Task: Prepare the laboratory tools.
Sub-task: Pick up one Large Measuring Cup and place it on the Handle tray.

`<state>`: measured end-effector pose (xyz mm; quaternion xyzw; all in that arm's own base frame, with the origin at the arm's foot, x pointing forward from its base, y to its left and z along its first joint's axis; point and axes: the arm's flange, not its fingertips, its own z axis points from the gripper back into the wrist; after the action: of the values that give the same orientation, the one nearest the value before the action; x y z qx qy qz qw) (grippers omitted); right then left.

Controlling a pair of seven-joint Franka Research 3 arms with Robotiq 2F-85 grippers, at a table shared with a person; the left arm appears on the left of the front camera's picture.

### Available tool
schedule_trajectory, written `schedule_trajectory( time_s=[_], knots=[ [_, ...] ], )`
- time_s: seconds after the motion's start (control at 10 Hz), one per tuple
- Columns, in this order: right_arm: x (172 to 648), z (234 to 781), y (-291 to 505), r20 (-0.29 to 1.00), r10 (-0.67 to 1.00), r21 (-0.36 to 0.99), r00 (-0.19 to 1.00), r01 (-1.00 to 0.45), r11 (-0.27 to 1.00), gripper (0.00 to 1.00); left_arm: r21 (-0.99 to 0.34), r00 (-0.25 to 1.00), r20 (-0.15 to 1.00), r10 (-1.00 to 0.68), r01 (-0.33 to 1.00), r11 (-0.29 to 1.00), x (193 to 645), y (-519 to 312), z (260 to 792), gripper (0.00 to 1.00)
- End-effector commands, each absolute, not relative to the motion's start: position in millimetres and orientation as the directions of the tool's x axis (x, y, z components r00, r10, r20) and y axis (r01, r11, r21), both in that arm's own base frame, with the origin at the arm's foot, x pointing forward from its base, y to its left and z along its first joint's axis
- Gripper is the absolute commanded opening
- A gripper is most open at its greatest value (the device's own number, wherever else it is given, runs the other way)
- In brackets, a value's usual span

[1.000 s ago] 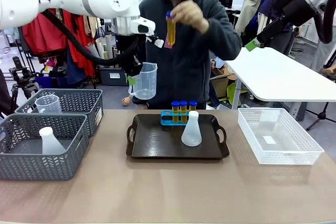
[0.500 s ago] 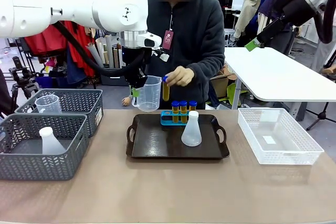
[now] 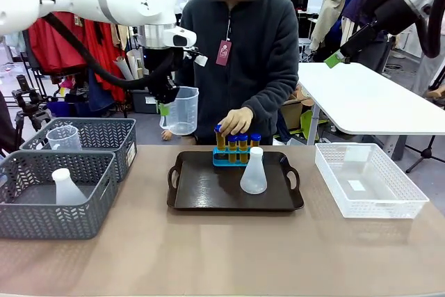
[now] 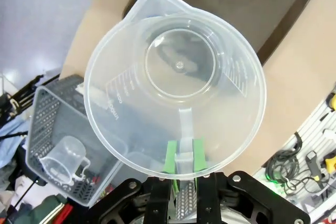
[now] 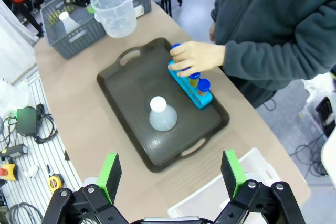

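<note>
Done: rack [image 3: 236,154], tubes [image 3: 237,143], flask [image 3: 253,172] on tray [image 3: 235,202] | Left gripper [image 4: 184,157] clamped on beaker [image 3: 179,110] handle, left of tray, unplaced | Right gripper [image 5: 171,174] fingers apart, empty

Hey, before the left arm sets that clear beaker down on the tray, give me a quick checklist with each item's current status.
1. Left end effector shut on the clear plastic handled measuring beaker: ok.
2. Beaker upright: ok.
3. Free room on the black handled tray: ok.
4. Person's hand away from tray: not ok, it is on an amber blue-capped tube at the blue rack.
5. Translucent white conical flask standing: ok.
6. Right end effector open, raised: ok.
</note>
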<state>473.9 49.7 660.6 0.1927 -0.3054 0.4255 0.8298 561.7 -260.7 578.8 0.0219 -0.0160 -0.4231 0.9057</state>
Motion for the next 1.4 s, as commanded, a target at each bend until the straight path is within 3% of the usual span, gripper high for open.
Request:
schedule_trajectory(
  time_s=[0.0, 1.3],
  knots=[
    [473, 662, 50, 0.674, 0.589, 0.058, 0.446, -0.827, 0.560, 1.00, 0.053, 0.680, 0.049, -0.732, 0.730, 0.682, 552, -242, 577, 0.00],
    [473, 662, 50, 0.674, 0.589, 0.058, 0.446, -0.827, 0.560, 1.00, 0.065, 0.685, 0.047, -0.727, 0.725, 0.686, 562, -240, 591, 0.00]
  ],
)
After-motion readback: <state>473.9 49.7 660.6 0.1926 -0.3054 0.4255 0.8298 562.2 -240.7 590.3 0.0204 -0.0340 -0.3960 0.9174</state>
